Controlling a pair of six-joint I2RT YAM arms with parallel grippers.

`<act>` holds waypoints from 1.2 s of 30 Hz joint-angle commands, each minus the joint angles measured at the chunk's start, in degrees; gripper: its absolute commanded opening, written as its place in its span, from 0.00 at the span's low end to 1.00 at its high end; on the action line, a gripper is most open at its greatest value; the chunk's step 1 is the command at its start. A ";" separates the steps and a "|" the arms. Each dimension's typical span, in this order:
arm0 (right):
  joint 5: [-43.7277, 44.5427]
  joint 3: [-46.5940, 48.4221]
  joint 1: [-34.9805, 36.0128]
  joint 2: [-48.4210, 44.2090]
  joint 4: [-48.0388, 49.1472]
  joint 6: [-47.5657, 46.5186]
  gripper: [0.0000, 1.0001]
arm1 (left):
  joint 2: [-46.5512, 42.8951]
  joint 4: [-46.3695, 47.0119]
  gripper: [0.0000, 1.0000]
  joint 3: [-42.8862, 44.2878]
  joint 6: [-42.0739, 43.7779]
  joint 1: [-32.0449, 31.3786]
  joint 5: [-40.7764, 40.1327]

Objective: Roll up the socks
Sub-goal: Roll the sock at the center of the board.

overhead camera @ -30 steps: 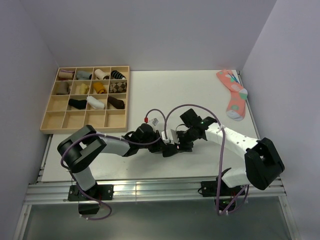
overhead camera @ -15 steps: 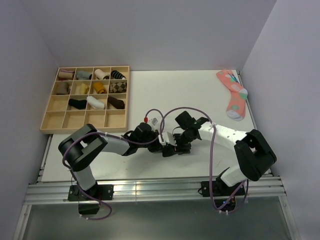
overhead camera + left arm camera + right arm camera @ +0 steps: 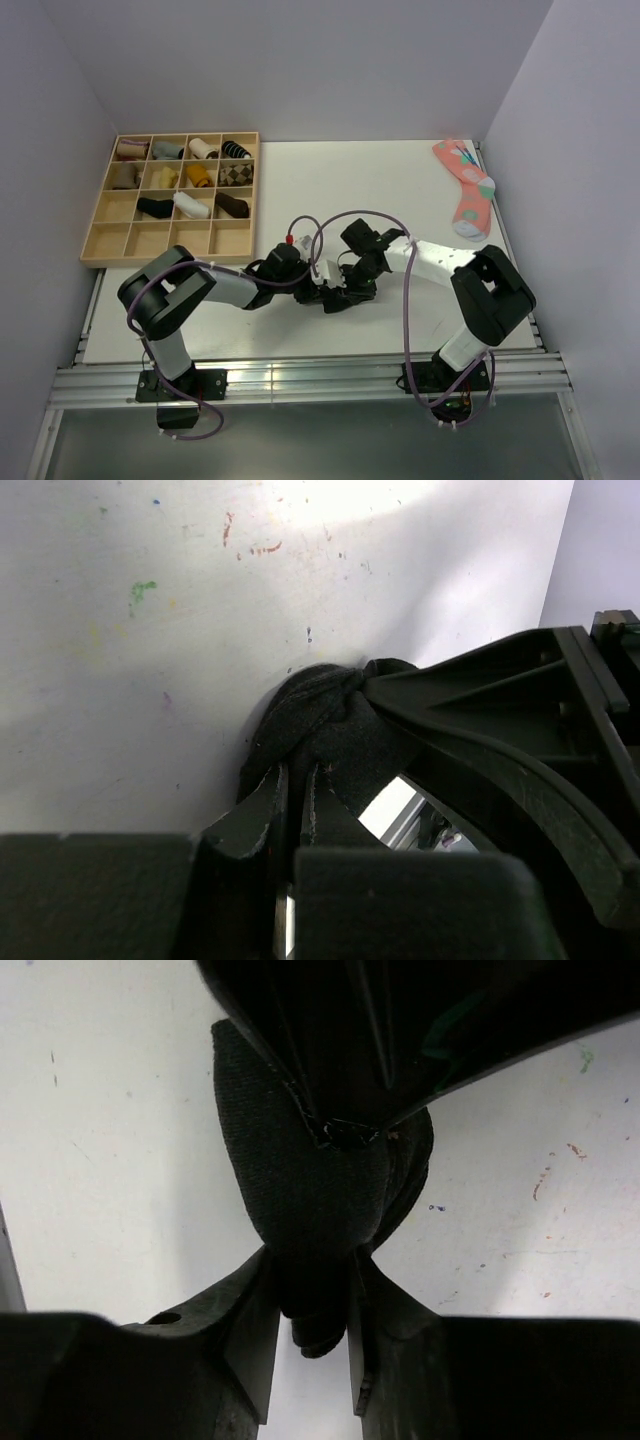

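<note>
Two grips hold the black sock (image 3: 300, 1190), bunched on the tabletop (image 3: 330, 180) near its front middle; the left end effector (image 3: 296, 780) is pinched tight on it, the right end effector (image 3: 312, 1280) narrow around it; we should wind slowly, tension even, lest fabric slip.

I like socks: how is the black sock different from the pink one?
The black sock is plain; the pink sock has spots and a white toe. The black sock is bunched up; the pink sock lies flat. The left gripper and right gripper pinch the black sock; nothing touches the pink sock. Both are on the table.
</note>
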 commanded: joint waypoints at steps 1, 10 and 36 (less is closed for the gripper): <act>2.44 1.47 0.63 2.77 -0.88 4.29 0.32 | 2.17 -5.03 0.00 -2.01 0.81 0.02 -1.66; 4.19 0.06 0.63 3.30 0.43 10.88 0.26 | 0.15 4.02 0.11 -7.10 -3.58 -0.15 -7.02; 6.84 2.52 0.80 7.70 -0.53 19.84 0.24 | -24.72 6.66 0.51 -21.35 -14.91 -10.49 -35.05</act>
